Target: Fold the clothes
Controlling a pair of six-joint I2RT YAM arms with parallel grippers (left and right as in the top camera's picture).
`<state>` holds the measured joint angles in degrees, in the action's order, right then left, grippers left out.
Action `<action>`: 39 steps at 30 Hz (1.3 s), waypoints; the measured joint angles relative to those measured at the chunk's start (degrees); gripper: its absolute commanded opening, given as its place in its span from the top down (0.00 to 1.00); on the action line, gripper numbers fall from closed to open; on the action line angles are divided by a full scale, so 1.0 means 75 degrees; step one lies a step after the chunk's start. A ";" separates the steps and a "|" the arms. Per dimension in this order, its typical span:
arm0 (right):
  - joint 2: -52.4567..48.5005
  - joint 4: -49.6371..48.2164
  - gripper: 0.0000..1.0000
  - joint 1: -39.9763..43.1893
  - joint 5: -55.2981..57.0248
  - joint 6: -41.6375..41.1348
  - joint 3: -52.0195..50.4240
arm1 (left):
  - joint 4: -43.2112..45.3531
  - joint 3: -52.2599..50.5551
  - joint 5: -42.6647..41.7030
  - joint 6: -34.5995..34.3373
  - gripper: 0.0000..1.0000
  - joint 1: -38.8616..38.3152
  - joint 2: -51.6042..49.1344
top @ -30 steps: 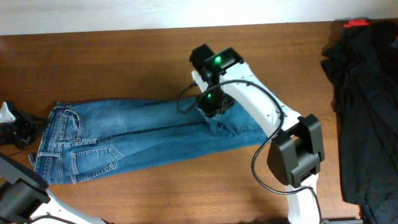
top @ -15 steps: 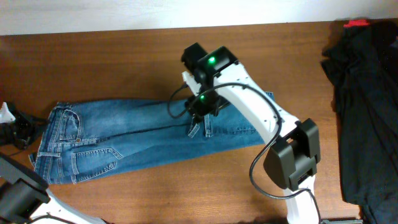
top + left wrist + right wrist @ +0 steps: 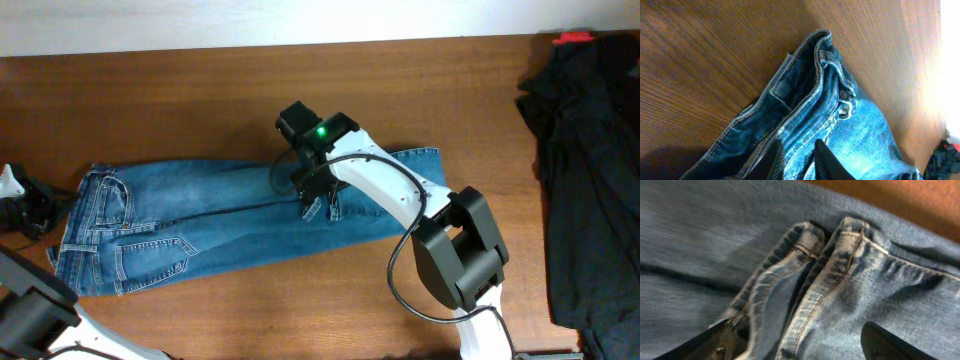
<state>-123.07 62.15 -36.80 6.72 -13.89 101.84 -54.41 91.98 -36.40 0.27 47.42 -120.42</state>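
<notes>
Overhead, the jeans are lying lengthwise across the middle of the wooden desk, waist toward the left, legs running to the right, and the leg ends are lying doubled back over the thighs. The right claw is hovering over those hems, its white arm arching across the legs. The left claw is sitting at the desk's left edge, right at the waistband. A heap of dark clothes is resting well apart at the far right. Through the left wrist camera, the waistband is standing up in a loose fold on the desk, its metal button is showing, and the left claw is holding nothing in the narrow gap between its two fingers. Through the right wrist camera, the two stitched hems are lying side by side on flat denim, and the right claw is standing released, its fingers spread wide to either side and gripping nothing.
</notes>
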 measured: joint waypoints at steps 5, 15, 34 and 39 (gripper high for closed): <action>-0.0003 -0.0341 0.12 0.0000 0.0169 -0.0096 -0.0382 | 0.0000 0.0000 0.0000 0.0000 0.79 0.0000 0.0000; -0.0423 -0.0560 0.43 0.0017 0.0286 -0.0137 -0.0525 | 0.0000 0.0000 0.0003 -0.0003 0.79 -0.0035 0.0000; -0.0501 0.0175 0.96 0.0058 0.0676 -0.0152 -0.0207 | 0.0000 0.0000 0.0000 -0.0003 0.79 -0.0064 0.0000; -0.0425 0.0764 0.96 0.0085 0.1081 -0.0143 0.0810 | 0.0003 0.0000 0.0006 0.0000 0.79 -0.0064 0.0000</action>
<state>-126.26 67.88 -36.16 14.83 -14.96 107.92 -54.39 91.98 -36.36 0.27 46.94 -120.42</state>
